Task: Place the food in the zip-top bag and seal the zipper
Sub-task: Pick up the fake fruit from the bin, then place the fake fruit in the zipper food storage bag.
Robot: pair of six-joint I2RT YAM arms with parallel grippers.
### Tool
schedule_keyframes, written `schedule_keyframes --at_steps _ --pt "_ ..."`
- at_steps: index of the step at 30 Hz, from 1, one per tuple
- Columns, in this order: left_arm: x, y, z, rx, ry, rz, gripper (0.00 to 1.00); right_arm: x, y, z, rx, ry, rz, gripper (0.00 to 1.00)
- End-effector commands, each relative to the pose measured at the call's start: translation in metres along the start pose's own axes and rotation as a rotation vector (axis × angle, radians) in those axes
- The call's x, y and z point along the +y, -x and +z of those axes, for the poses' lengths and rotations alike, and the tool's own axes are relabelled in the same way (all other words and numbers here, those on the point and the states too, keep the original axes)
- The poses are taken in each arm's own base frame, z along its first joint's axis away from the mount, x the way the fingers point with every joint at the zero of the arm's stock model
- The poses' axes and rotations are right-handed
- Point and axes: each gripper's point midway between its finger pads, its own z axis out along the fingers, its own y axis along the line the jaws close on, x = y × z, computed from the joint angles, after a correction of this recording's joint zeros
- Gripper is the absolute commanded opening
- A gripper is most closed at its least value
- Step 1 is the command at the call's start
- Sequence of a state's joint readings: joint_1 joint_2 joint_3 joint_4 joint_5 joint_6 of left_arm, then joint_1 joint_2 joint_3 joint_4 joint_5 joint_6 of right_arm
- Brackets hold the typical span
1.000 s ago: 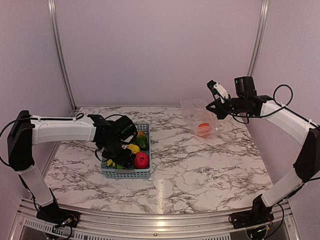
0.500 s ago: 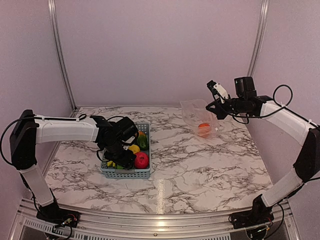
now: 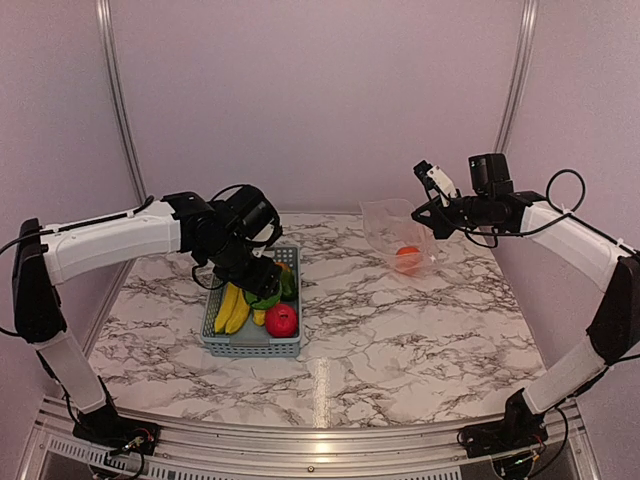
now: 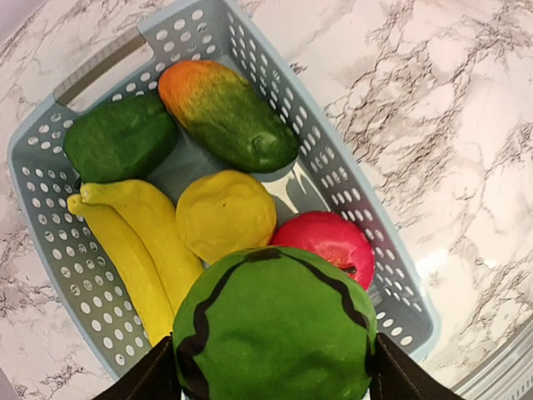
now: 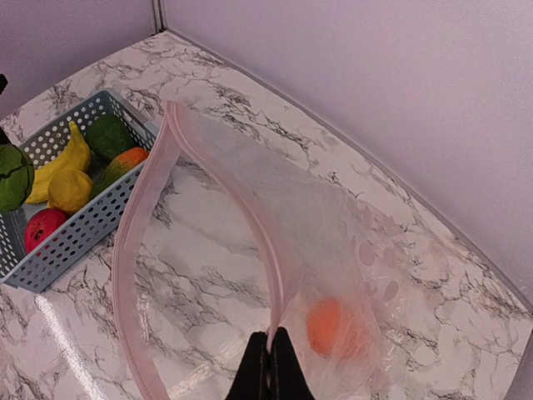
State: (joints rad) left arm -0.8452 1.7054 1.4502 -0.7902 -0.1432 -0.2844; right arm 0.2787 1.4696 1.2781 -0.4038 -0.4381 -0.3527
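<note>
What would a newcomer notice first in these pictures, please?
The green striped melon fills the left wrist view, clamped in the left gripper above the basket. On the right side, the right gripper pinches the mouth edge of the clear bag and holds it up open, with an orange lying inside near the bottom.

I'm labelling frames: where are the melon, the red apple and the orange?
melon [image 4: 275,333], left wrist view, striped top.
red apple [image 4: 333,242], left wrist view, upper side.
orange [image 5: 326,327], right wrist view, its middle.
</note>
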Motion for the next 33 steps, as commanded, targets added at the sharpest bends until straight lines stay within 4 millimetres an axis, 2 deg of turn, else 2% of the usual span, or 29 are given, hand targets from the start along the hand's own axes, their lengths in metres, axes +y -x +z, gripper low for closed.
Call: schedule_keyframes --at_steps 1,5,8,12,16,21,27,33 --pt "-0.008 0.049 -0.043 -0.166 -0.031 0.006 0.56 0.008 0.011 -0.005 -0.038 0.017 -0.026 0.0" --pt "-0.039 0.107 -0.08 -0.373 -0.159 -0.013 0.54 0.009 0.011 -0.005 -0.041 0.029 -0.022 0.0" --pt "-0.067 0.142 -0.107 -0.521 -0.282 -0.013 0.51 0.01 0.01 -0.004 -0.037 0.034 -0.018 0.0" --pt "-0.106 0.179 -0.136 -0.685 -0.477 -0.028 0.49 0.01 0.011 -0.005 -0.041 0.03 -0.018 0.0" --pt "-0.127 0.204 -0.15 -0.793 -0.551 -0.061 0.5 0.01 0.014 -0.007 -0.047 0.032 -0.016 0.0" --pt "-0.133 0.23 -0.145 -0.923 -0.566 -0.155 0.49 0.008 0.014 -0.006 -0.042 0.023 0.004 0.0" --pt "-0.144 0.246 -0.111 -0.948 -0.515 -0.188 0.48 0.01 0.021 -0.01 -0.057 0.036 0.03 0.0" --pt "-0.152 0.25 -0.086 -0.941 -0.435 -0.206 0.47 0.013 0.025 -0.012 -0.075 0.052 0.058 0.0"
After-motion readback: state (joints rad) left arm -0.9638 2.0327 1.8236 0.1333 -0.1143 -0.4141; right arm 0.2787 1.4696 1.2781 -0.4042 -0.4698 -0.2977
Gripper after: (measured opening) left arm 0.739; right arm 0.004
